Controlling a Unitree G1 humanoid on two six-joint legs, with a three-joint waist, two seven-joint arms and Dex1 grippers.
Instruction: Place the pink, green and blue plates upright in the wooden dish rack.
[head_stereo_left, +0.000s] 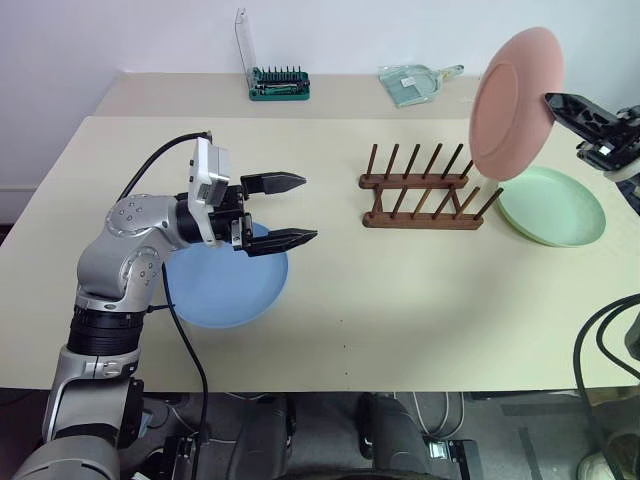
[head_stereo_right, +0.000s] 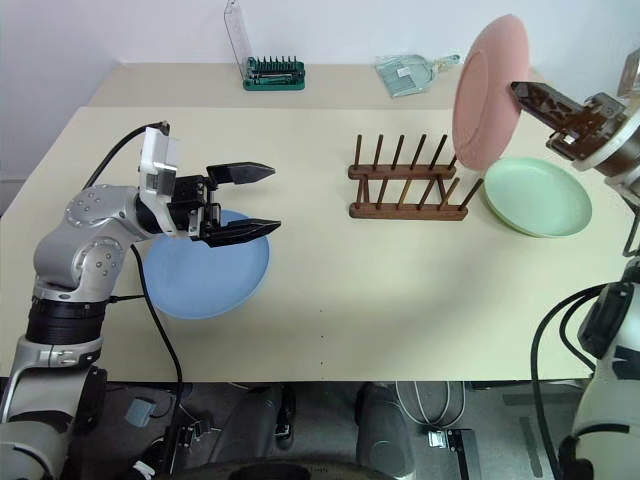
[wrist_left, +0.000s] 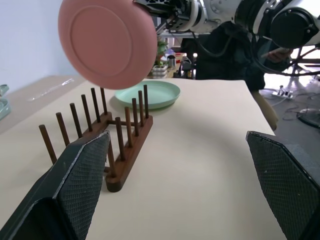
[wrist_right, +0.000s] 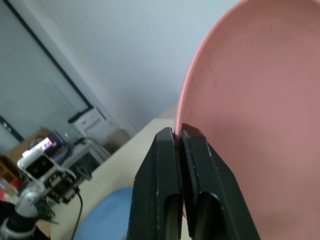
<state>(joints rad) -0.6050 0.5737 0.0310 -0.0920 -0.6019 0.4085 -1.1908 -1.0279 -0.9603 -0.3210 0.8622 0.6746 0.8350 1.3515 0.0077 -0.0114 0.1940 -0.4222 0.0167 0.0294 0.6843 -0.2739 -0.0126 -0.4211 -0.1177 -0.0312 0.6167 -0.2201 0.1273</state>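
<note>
Left eye view shows the wooden dish rack (head_stereo_left: 428, 190) standing in the middle of the tabletop (head_stereo_left: 400, 310), with all its pegs free. Above the right end of the rack, the right pincer (head_stereo_left: 549, 102) is closed on the rim of the pink plate (head_stereo_left: 515, 103) and holds it on edge in the air, almost upright. I think it is held this way so that the lower edge can go down between two pegs. The plate hangs a little to the right of the rack's last pegs, so it probably must come slightly toward the rack before it is lowered. The green plate (head_stereo_left: 552, 205) lies flat just beside the right end of the rack, partly under the pink one. The blue plate (head_stereo_left: 226, 280) lies flat well to the left of the rack. The left pincer (head_stereo_left: 297, 209) hovers above the blue plate with its jaws wide apart and nothing between them, pointing toward the rack; it seems to wait for its turn. No plate is in the rack yet, so the task is at its first placing.
</note>
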